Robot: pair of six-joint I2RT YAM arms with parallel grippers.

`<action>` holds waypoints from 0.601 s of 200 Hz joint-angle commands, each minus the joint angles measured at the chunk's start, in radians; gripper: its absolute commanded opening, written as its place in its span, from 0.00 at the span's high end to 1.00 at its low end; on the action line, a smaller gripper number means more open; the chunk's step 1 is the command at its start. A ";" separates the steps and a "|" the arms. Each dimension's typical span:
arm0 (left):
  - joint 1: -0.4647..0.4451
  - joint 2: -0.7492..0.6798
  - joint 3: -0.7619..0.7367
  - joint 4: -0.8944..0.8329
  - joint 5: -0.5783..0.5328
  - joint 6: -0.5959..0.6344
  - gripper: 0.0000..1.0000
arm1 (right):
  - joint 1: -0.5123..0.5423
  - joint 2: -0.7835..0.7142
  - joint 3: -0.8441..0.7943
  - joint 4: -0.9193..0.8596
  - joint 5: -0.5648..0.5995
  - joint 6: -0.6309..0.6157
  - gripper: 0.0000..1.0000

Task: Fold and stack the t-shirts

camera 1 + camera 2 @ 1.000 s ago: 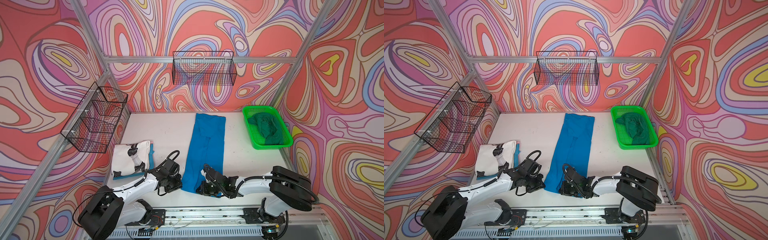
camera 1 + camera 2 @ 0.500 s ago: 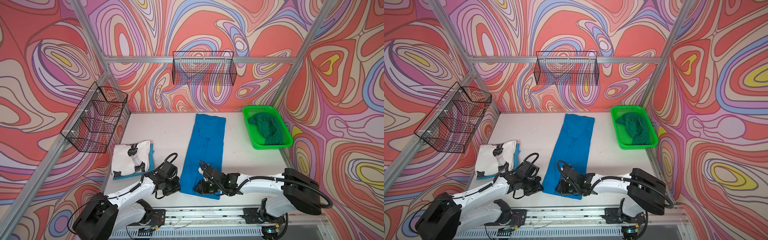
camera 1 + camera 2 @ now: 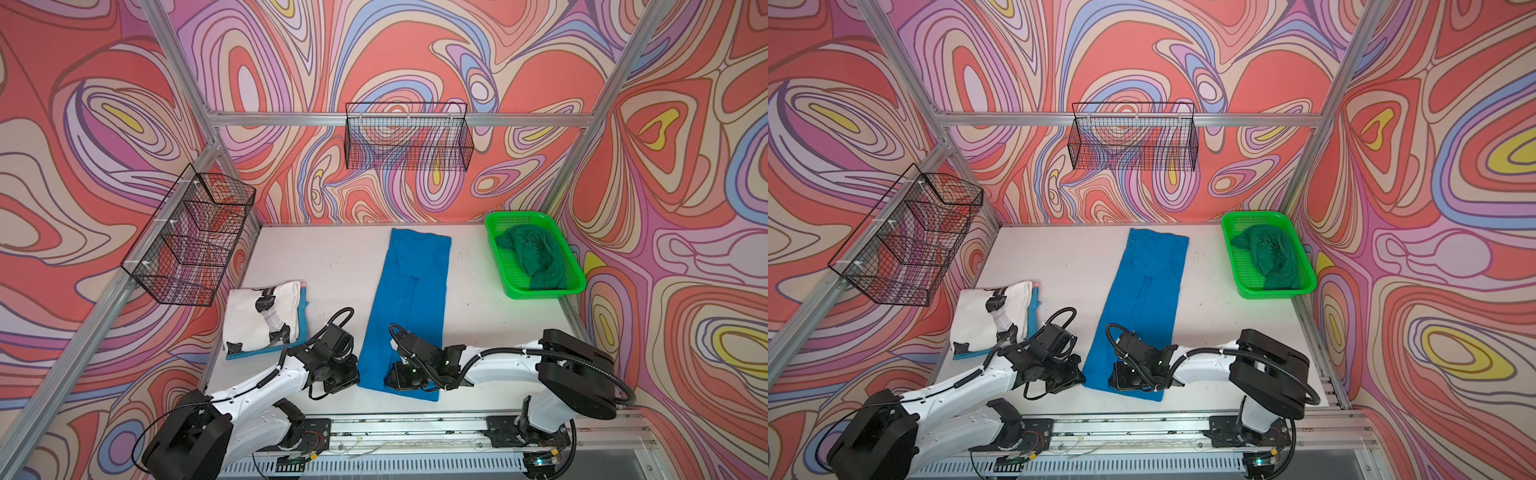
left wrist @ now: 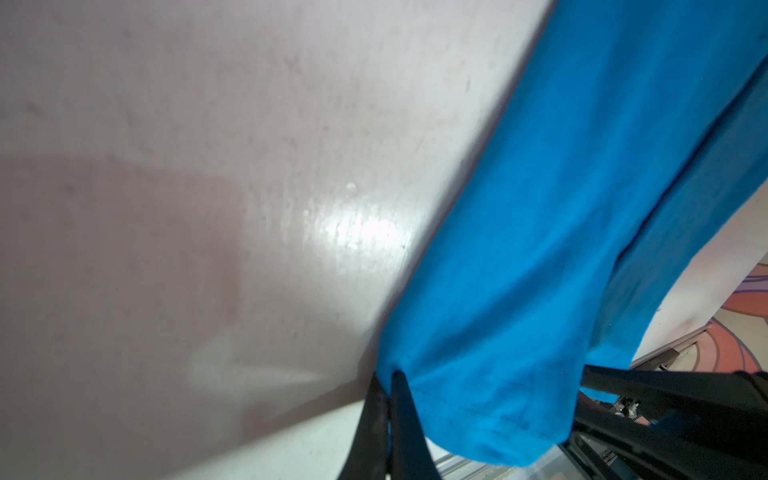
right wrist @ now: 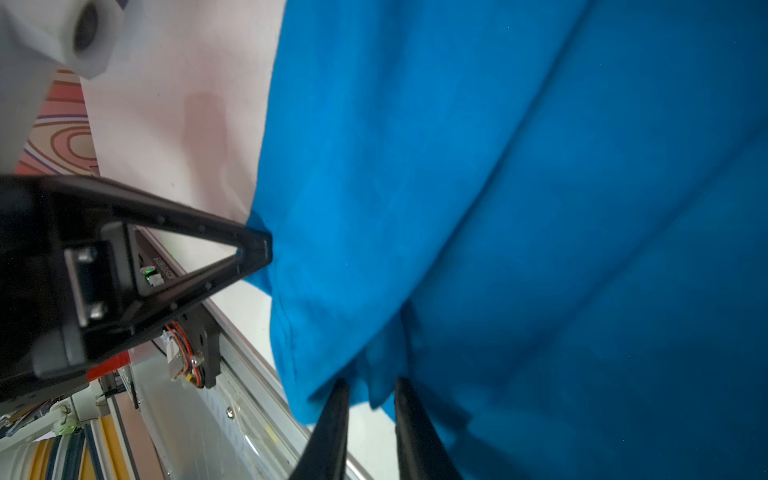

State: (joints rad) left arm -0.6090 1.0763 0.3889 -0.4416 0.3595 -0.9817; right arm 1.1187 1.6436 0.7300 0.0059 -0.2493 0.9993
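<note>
both tools [image 3: 351, 370] [image 3: 401, 376] at blue shirt's [image 3: 411, 291] near hem.

White table [image 3: 340, 266] carries blue shirt [image 3: 409, 299], folded stack [image 3: 266, 318], green basket [image 3: 536, 291].

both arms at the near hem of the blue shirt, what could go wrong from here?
1. The left tool pinches only a thin corner of the bright blue shirt; it may slip out when lifted.
2. The right tool stands slightly apart around bunched hem; its hold looks unsure, so the fold could come up lopsided.
3. Both tools sit close together, so they may collide.
</note>
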 commanded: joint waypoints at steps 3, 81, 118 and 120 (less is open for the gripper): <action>-0.003 -0.008 -0.035 -0.094 -0.019 -0.017 1.00 | 0.004 0.064 0.014 0.079 -0.021 0.010 0.81; -0.005 -0.042 -0.052 -0.100 -0.004 -0.025 1.00 | 0.011 0.002 -0.083 0.100 0.013 0.016 0.76; -0.006 -0.115 -0.065 -0.118 0.018 -0.048 1.00 | 0.010 -0.246 -0.146 -0.153 0.125 -0.019 0.53; -0.006 -0.118 -0.065 -0.117 0.021 -0.049 1.00 | 0.010 -0.262 -0.147 -0.167 0.131 -0.019 0.52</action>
State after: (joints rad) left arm -0.6090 0.9886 0.3492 -0.4797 0.3687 -1.0016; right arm 1.1225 1.5314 0.6132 0.0525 -0.2214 1.0016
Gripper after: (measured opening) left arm 0.049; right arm 0.440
